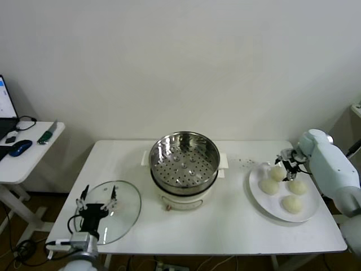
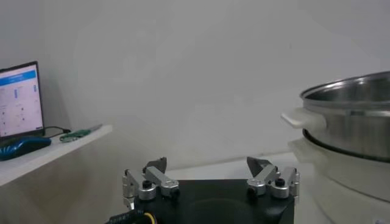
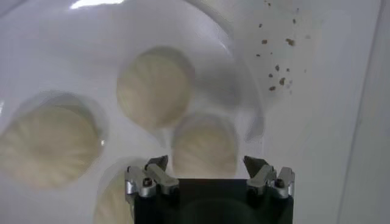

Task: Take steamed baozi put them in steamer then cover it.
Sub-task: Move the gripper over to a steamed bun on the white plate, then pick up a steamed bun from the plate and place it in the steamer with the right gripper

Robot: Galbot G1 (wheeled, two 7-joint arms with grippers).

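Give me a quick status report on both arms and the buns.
Right end effector open above cream-white round buns on white plate. Left end effector open over glass lid. Shiny steel steamer basket empty, nothing in the way.

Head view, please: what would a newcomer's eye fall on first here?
Probably the shiny steamer, uncovered and empty at the middle of the white table. Next, four steamed baozi on a white plate on the robot's right, with the open right gripper just above them. The open left gripper hovers over the glass lid.

Soft, even light; wrist views perhaps blurred
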